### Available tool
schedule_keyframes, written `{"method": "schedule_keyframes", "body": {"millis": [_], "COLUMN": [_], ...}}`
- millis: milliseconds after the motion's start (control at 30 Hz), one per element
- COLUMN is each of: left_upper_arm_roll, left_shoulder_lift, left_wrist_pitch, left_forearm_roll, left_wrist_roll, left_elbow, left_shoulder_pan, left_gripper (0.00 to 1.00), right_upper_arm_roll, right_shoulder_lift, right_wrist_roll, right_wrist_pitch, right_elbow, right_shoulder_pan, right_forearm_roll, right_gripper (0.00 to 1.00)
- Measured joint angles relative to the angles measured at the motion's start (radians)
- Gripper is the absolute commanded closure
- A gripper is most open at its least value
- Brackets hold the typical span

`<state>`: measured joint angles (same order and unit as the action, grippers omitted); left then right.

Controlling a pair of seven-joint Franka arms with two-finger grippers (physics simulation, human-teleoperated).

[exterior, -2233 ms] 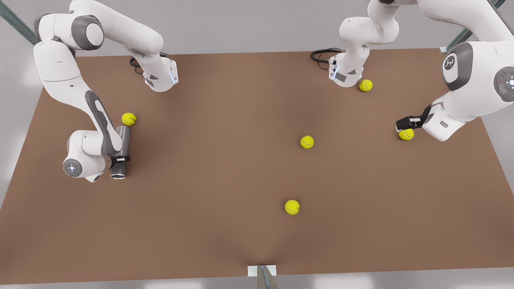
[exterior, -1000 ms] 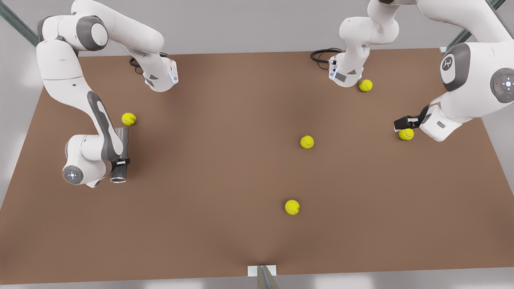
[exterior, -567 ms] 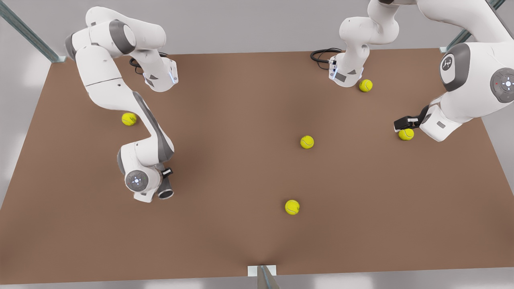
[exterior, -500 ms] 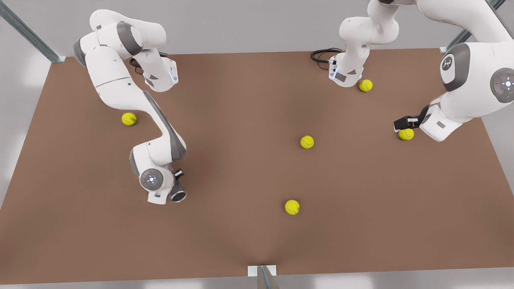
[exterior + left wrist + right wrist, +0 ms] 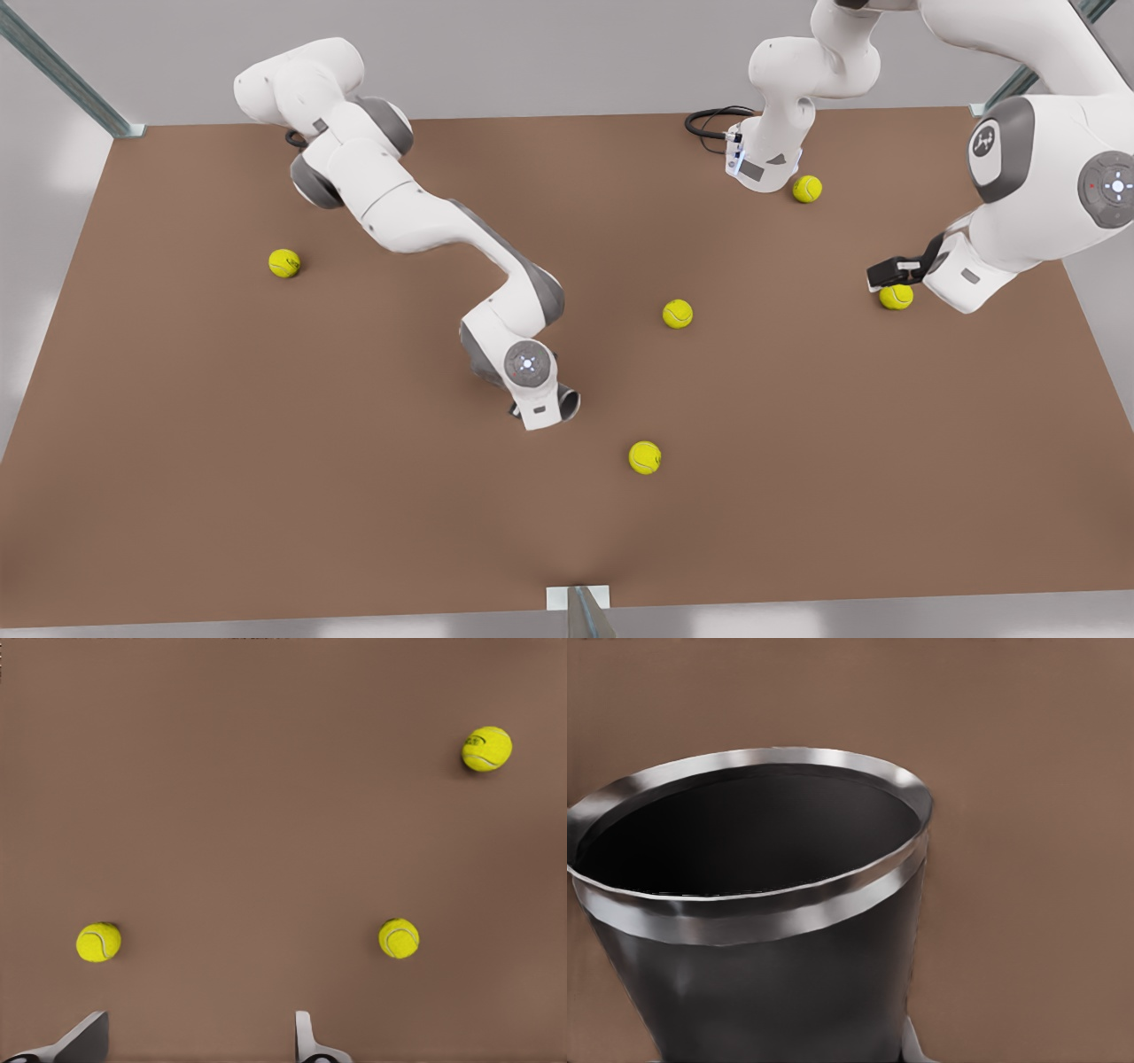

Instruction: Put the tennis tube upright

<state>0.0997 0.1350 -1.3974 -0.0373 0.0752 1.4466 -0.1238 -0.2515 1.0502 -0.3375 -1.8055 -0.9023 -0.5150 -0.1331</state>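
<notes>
R jaws (image 5: 551, 409) clenched on tennis tube (image 5: 757, 904) w/ open end tilted sideways, mid-table; L jaws (image 5: 199, 1041) released, waiting

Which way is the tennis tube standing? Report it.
Tilted: in the front view, the tennis tube slants with its open end to the right, mostly hidden behind the right end effector gripping it.

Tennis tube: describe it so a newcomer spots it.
On the brown table, find the arm reaching to the middle from the front view's left. At its tip sits the tennis tube: a dark grey hollow cylinder, unlike the yellow balls.
</notes>
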Motion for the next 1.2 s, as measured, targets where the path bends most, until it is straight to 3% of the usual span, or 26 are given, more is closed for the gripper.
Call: {"method": "schedule_keyframes", "body": {"millis": [133, 167, 433, 533, 733, 867, 1033, 1133, 1200], "left_upper_arm_roll": [0.000, 0.000, 0.000, 0.000, 0.000, 0.000, 0.000, -0.161, -0.172], "left_shoulder_lift": [0.000, 0.000, 0.000, 0.000, -0.001, 0.015, 0.329, 0.524, 0.613], "left_wrist_pitch": [-0.001, -0.003, -0.003, -0.003, -0.004, -0.021, -0.355, -0.551, -0.554], "left_forearm_roll": [0.000, 0.000, 0.000, 0.000, 0.000, -0.008, -0.335, -0.575, -0.732], "left_wrist_roll": [0.000, 0.000, 0.000, 0.000, 0.000, -0.005, -0.017, -0.086, -0.318], "left_elbow": [0.002, 0.006, 0.009, 0.009, 0.012, 0.020, 0.018, 0.000, -0.003], "left_shoulder_pan": [-0.002, -0.002, -0.004, -0.003, -0.007, -0.006, -0.061, -0.079, -0.071], "left_gripper": [0.00, 0.00, 0.00, 0.00, 0.00, 0.00, 0.00, 0.00, 0.00], "right_upper_arm_roll": [0.001, 0.001, 0.004, 0.014, 0.018, 0.099, 0.092, 0.089, 0.089], "right_shoulder_lift": [0.004, 0.004, 0.004, 0.004, 0.002, -0.118, -0.202, -0.211, -0.217], "right_wrist_roll": [0.006, 0.020, 0.023, -0.146, -0.191, -0.019, 0.481, 0.540, 0.577], "right_wrist_pitch": [-0.037, -0.043, -0.087, -0.115, -0.101, 0.112, 0.213, 0.241, 0.262], "right_elbow": [0.000, 0.000, -0.007, -0.010, -0.017, -0.038, -0.032, -0.034, -0.034], "right_shoulder_pan": [-0.025, -0.030, -0.048, -0.048, -0.040, 0.048, 0.063, 0.082, 0.084], "right_forearm_roll": [0.040, 0.044, 0.046, 0.046, 0.046, 0.048, 0.054, 0.061, 0.061], "right_gripper": [0.22, 0.01, 0.00, 0.00, 0.00, 0.00, 0.00, 0.00, 0.00]}}
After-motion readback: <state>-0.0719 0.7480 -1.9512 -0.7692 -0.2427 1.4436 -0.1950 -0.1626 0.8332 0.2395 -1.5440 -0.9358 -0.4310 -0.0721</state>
